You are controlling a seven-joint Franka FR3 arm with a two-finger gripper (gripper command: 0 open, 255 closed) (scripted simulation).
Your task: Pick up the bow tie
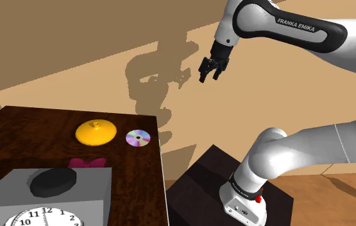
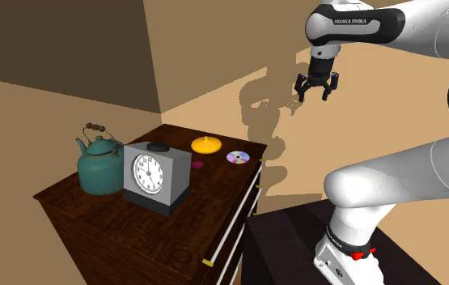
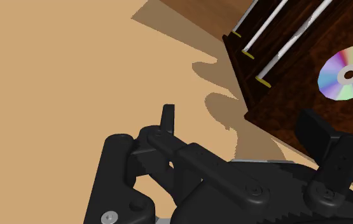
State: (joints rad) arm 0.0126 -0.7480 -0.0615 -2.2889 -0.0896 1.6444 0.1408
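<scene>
The bow tie (image 1: pixel 86 162) is a small magenta piece lying on the dark wooden dresser (image 1: pixel 29 128), between a yellow domed object (image 1: pixel 96 132) and a grey clock (image 1: pixel 48 205) that hides its near part. In the second exterior view the bow tie (image 2: pixel 197 164) is a pink speck beside the clock (image 2: pixel 156 176). My gripper (image 1: pixel 210 76) hangs high in the air, off the dresser's side and over the floor, open with nothing between its fingers. The gripper (image 2: pixel 315 91) is well above and away from the bow tie. In the wrist view the gripper (image 3: pixel 238 116) looks down past the dresser's corner (image 3: pixel 276 95).
A shiny disc (image 1: pixel 138 138) lies near the dresser's edge, also seen as the disc (image 3: pixel 348 74). A teal kettle (image 2: pixel 99 164) stands behind the clock. A black knob (image 1: pixel 52 182) sits on top of the clock. The dresser front has drawers with pale rails (image 3: pixel 267 28). The dark stand (image 1: pixel 202 186) sits on the tan floor.
</scene>
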